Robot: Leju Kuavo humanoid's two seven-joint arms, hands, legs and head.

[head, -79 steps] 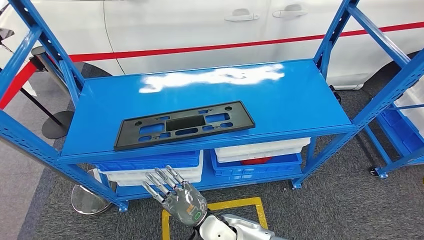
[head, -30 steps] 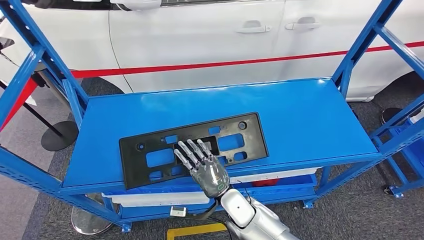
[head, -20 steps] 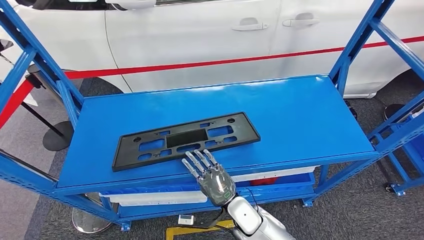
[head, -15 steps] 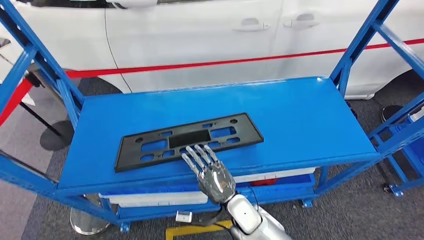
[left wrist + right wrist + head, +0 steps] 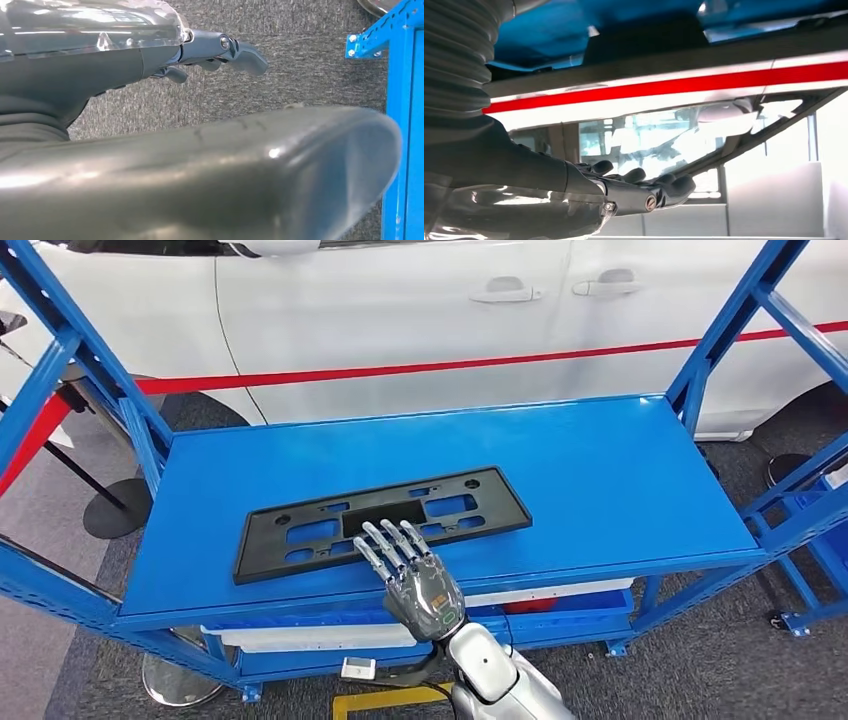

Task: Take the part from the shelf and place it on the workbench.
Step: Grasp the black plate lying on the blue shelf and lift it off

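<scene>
Since the picture half a second back, our right hand (image 5: 420, 580) has edged slightly forward along the near side of the black plastic plate holder (image 5: 380, 522), its fingertips still over the holder's near edge; the whole view has shifted a little too, so part of that is our own camera.

We judge the task barely begun. Our part lies flat on the blue shelf (image 5: 600, 480), toward the shelf's front edge and left of its middle, not lifted and not gripped. Grasping, lifting, carrying and setting it on the workbench are all left.

Our right hand is spread, fingers straight and apart, holding nothing; whether the fingertips touch the holder we cannot tell. Our left hand (image 5: 220, 50) hangs near the shelf's blue leg, fingers loosely extended, holding nothing.
</scene>
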